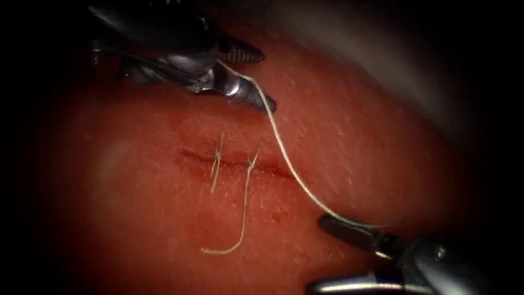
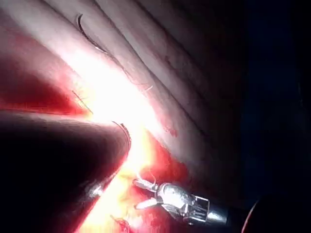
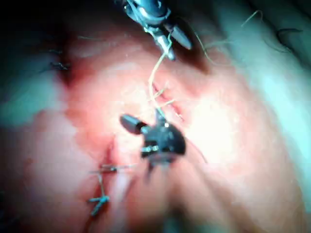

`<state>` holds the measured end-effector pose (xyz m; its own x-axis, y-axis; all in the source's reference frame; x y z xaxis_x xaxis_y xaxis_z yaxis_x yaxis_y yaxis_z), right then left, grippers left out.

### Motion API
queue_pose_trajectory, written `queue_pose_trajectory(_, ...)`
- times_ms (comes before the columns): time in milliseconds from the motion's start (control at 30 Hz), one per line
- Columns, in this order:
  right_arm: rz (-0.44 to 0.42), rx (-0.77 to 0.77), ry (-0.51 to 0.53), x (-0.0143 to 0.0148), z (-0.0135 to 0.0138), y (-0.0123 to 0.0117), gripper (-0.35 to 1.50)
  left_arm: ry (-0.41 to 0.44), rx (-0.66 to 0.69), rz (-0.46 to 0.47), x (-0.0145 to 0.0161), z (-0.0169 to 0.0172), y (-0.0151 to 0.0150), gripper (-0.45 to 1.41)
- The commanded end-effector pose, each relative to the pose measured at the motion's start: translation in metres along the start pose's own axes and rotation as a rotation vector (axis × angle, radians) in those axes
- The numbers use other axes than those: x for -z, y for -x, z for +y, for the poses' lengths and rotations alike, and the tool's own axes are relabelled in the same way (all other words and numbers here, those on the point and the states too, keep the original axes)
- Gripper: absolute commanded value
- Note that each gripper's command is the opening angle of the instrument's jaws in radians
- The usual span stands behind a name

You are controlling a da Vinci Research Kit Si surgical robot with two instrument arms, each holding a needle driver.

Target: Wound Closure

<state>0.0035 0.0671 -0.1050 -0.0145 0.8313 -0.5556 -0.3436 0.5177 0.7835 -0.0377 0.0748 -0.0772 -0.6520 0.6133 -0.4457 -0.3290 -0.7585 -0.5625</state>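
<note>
The tissue [image 1: 349, 136] has a short cut [image 1: 234, 161] running across it, with two knotted stitches [image 1: 217, 157] whose cut tails lie on the surface. My left tool [image 1: 267, 81] hovers just beyond the cut, jaws spread apart. A pale thread [image 1: 284, 153] comes out near its jaw hinge and drapes over its lower jaw. It crosses the cut's right end and reaches my right tool [image 1: 316, 254] at the near right. That tool's jaws are wide open, and the thread lies along the upper one. The left wrist view shows the right tool [image 2: 136, 195] with its jaws apart.
The tissue around the cut is reddish. One long curled thread tail [image 1: 240, 218] trails from the right-hand stitch toward the near side. Pale bare tissue [image 1: 382, 60] rises at the far right. Older stitches [image 3: 99, 199] sit on another cut in the right wrist view.
</note>
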Motion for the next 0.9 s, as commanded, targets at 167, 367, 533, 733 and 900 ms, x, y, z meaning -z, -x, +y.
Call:
queue_pose_trajectory(167, 0.010, -0.005, -0.013, -0.0010, -0.0008, -0.0008, 1.31, 0.019, -0.074, -0.004, 0.0033, 0.0032, 0.0031, 0.78)
queue_pose_trajectory(367, 0.049, 0.021, 0.033, 0.0006, 0.0017, -0.0035, 1.31, 0.056, -0.142, -0.030, 0.0074, 0.0061, 0.0085, 0.78)
queue_pose_trajectory(533, 0.026, 0.062, 0.051, 0.0009, 0.0015, -0.0026, 1.31, 0.077, -0.175, -0.043, 0.0099, 0.0088, 0.0122, 0.78)
queue_pose_trajectory(733, -0.089, 0.164, 0.087, 0.0029, 0.0019, -0.0028, 1.31, 0.152, -0.185, -0.041, 0.0120, 0.0116, 0.0132, 0.78)
queue_pose_trajectory(900, -0.123, 0.240, 0.064, 0.0009, 0.0007, -0.0011, 1.30, 0.084, -0.167, -0.008, 0.0085, 0.0121, 0.0113, 0.71)
